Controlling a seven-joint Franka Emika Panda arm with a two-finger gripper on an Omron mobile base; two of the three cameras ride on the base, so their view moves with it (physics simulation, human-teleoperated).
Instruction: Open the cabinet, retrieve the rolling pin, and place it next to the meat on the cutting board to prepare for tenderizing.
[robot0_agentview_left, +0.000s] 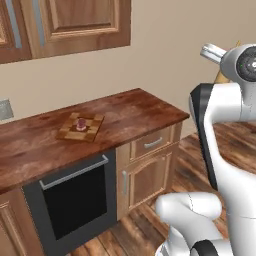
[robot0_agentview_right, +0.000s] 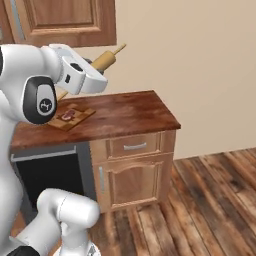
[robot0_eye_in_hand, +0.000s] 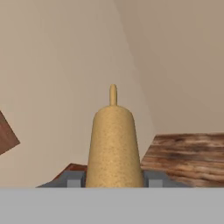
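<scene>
The slim light-tan wooden rolling pin (robot0_eye_in_hand: 113, 144) is pinched between the two dark fingers of the gripper (robot0_eye_in_hand: 113, 180), held in the air in front of the reddish-brown wooden counter (robot0_agentview_right: 130, 112); the small reddish-pink meat (robot0_agentview_left: 81, 123) lies on the checkered square wooden cutting board (robot0_agentview_left: 92, 131), far left on that counter; the brown wooden wall cabinet (robot0_agentview_left: 75, 22) hangs above, its door closed.

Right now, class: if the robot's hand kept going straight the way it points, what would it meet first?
Probably the beige wall. The hand, shut on the rolling pin, aims at it; nothing else shows ahead, though depth is unclear.
</scene>
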